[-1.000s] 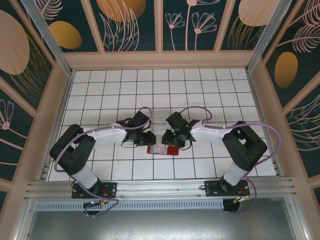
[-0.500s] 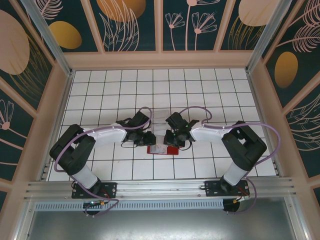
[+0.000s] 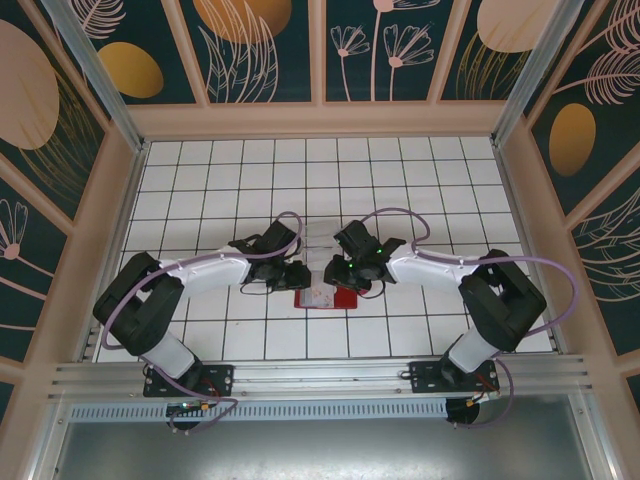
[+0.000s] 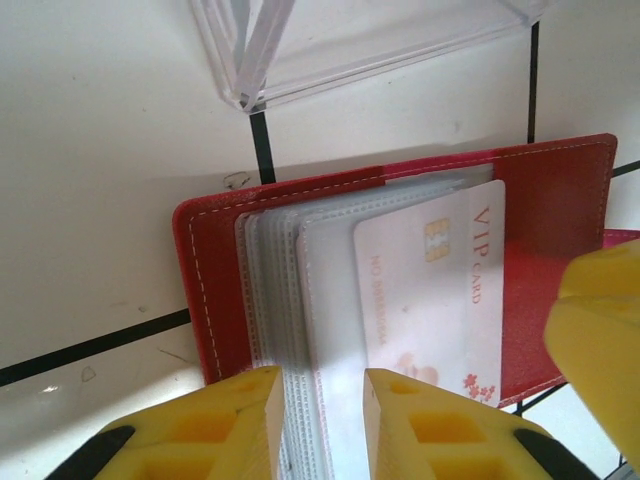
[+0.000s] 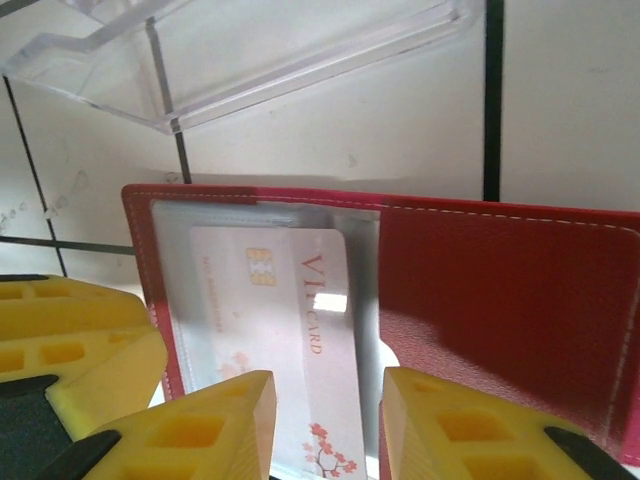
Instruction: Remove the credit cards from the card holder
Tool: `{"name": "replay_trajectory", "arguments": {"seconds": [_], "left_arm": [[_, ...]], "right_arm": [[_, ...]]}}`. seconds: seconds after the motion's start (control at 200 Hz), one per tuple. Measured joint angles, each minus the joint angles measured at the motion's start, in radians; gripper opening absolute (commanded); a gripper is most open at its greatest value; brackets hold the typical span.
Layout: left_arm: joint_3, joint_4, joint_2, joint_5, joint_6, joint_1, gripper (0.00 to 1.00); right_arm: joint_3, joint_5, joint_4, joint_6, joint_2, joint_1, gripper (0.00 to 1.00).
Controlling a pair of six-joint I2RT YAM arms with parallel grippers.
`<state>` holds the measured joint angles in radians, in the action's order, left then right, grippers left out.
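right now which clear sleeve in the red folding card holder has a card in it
The topmost clear plastic sleeve: it holds a pale rectangular VIP card with a gold chip. The sleeves fanned out to its left show no card.

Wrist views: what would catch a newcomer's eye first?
The red card holder lies open on the white tiles, a pale VIP card showing in its clear sleeves. Yellow-fingered, the left gripper straddles the sleeves and the right gripper the card; a clear plastic tray sits just beyond.
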<state>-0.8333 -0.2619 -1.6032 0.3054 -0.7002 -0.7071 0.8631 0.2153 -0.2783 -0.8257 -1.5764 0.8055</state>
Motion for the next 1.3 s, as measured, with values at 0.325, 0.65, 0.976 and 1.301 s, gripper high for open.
{"name": "replay_trajectory", "arguments": {"seconds": [0.325, 0.65, 0.976, 1.301], "left_arm": [[-0.001, 0.0, -0.05, 0.008, 0.019, -0.002, 0.31], [-0.017, -0.008, -0.063, -0.003, 0.046, -0.002, 0.3], [-0.017, -0.008, -0.062, -0.003, 0.045, -0.002, 0.29], [-0.016, -0.008, -0.062, -0.003, 0.045, -0.002, 0.29]], "right_arm": [[-0.068, 0.083, 0.117, 0.009, 0.0, -0.041, 0.34], [-0.185, 0.174, 0.259, 0.035, 0.001, -0.077, 0.27], [-0.236, 0.237, 0.372, 0.034, 0.0, -0.079, 0.24], [-0.238, 0.264, 0.433, 0.031, -0.037, -0.08, 0.19]]}}
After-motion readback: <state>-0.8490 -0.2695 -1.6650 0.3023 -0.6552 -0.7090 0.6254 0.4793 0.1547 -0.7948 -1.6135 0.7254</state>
